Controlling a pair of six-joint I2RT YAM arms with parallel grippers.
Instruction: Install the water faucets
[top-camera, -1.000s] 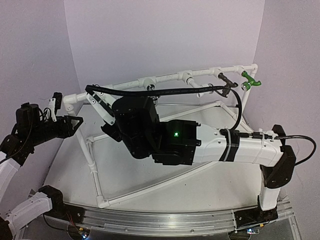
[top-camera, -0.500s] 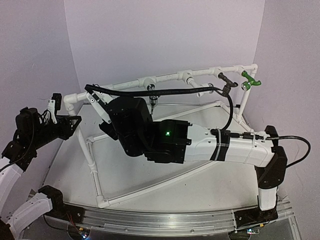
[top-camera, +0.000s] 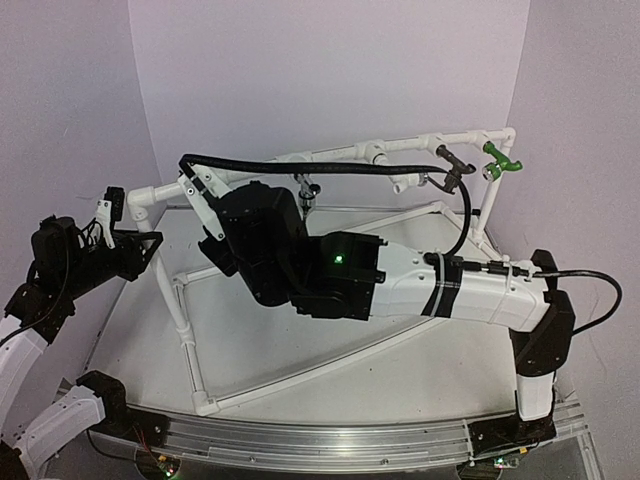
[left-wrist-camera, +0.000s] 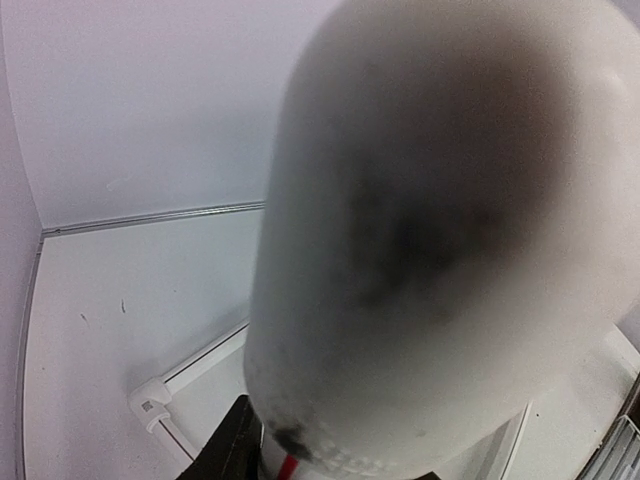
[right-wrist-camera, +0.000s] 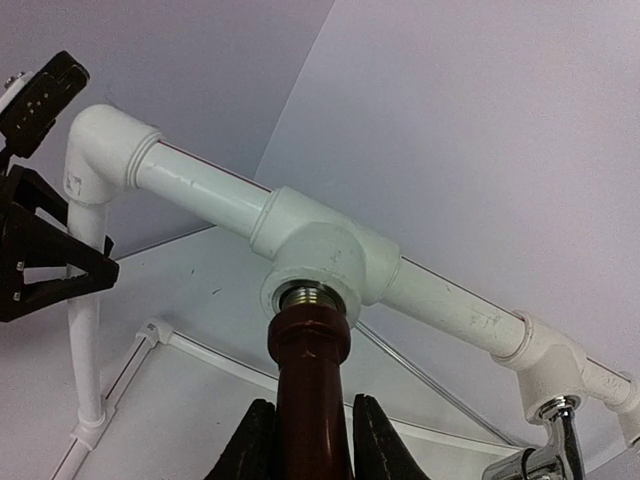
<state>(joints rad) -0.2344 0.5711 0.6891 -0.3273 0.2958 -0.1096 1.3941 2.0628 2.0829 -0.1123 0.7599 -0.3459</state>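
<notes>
My right gripper (right-wrist-camera: 310, 412) is shut on the dark brown faucet (right-wrist-camera: 309, 400). The faucet's threaded end sits in the mouth of a white tee fitting (right-wrist-camera: 322, 250), beside the frame's left corner elbow (right-wrist-camera: 105, 150). In the top view the right gripper (top-camera: 197, 197) hides this faucet. Along the top pipe sit the chrome lever faucet (top-camera: 308, 190), the white faucet with chrome tip (top-camera: 405, 183), the dark bronze faucet (top-camera: 455, 170) and the green faucet (top-camera: 500, 160). My left gripper (top-camera: 130, 222) is at the corner elbow with its jaws around the white pipe. A blurred white pipe (left-wrist-camera: 440, 230) fills its wrist view.
The white PVC frame (top-camera: 190, 340) stands on the table, with a lower rail and a diagonal brace under my right arm. Purple walls close in the back and both sides. A black cable (top-camera: 330, 175) loops over the top pipe.
My right wrist has lifted and turned a little at the tee with the dark brown faucet. The chrome lever faucet now shows clear of the arm. The left arm has barely moved.
</notes>
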